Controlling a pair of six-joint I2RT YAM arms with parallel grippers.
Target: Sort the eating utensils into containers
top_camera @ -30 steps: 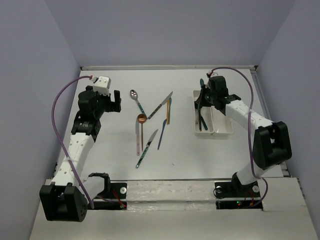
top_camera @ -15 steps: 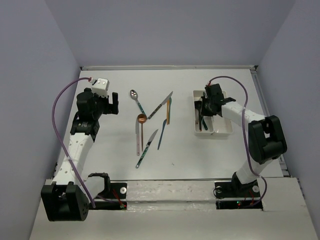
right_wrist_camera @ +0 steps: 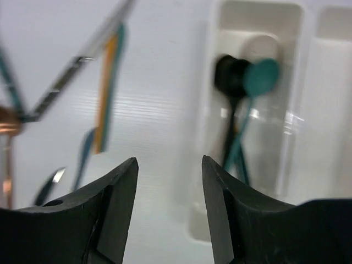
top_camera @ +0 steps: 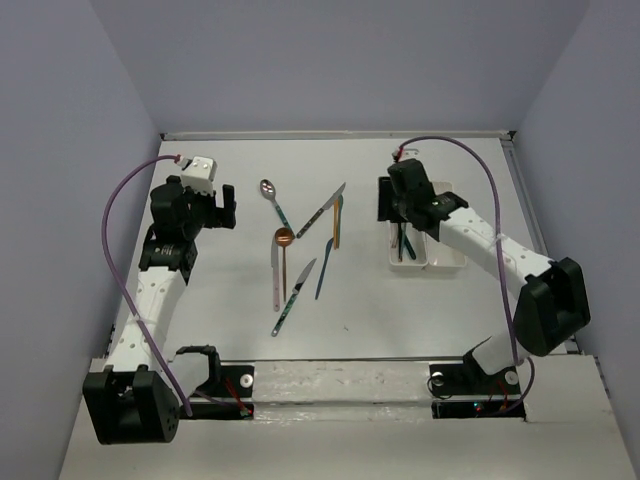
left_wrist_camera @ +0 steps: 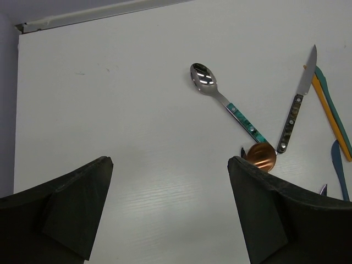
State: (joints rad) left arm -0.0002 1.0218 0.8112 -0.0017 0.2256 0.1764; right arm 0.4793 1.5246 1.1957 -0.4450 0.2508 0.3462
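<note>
Several eating utensils lie loose mid-table: a silver spoon with a teal handle [top_camera: 270, 190] [left_wrist_camera: 220, 96], a copper spoon [top_camera: 284, 237] [left_wrist_camera: 261, 155], a steel knife [top_camera: 322, 210] [left_wrist_camera: 300, 99], an orange one [top_camera: 337, 225], a blue one [top_camera: 325, 268] and a teal-handled knife [top_camera: 293, 297]. The white containers [top_camera: 430, 263] stand at the right. Their left compartment [right_wrist_camera: 206, 181] holds a black spoon [right_wrist_camera: 228, 77] and a teal spoon [right_wrist_camera: 259, 77]. My right gripper [top_camera: 384, 203] [right_wrist_camera: 169, 165] hangs open and empty just left of the containers. My left gripper [top_camera: 232, 207] [left_wrist_camera: 168, 165] is wide open over bare table, left of the silver spoon.
The table's back edge [left_wrist_camera: 99, 14] runs along the wall behind the utensils. Both black arm bases [top_camera: 130, 400] sit at the near edge. The right compartment [top_camera: 445, 250] of the containers shows no utensil.
My right gripper dipped into the left compartment, opened its jaws and pulled back to the left, leaving the teal spoon in the container. The left arm barely moved.
</note>
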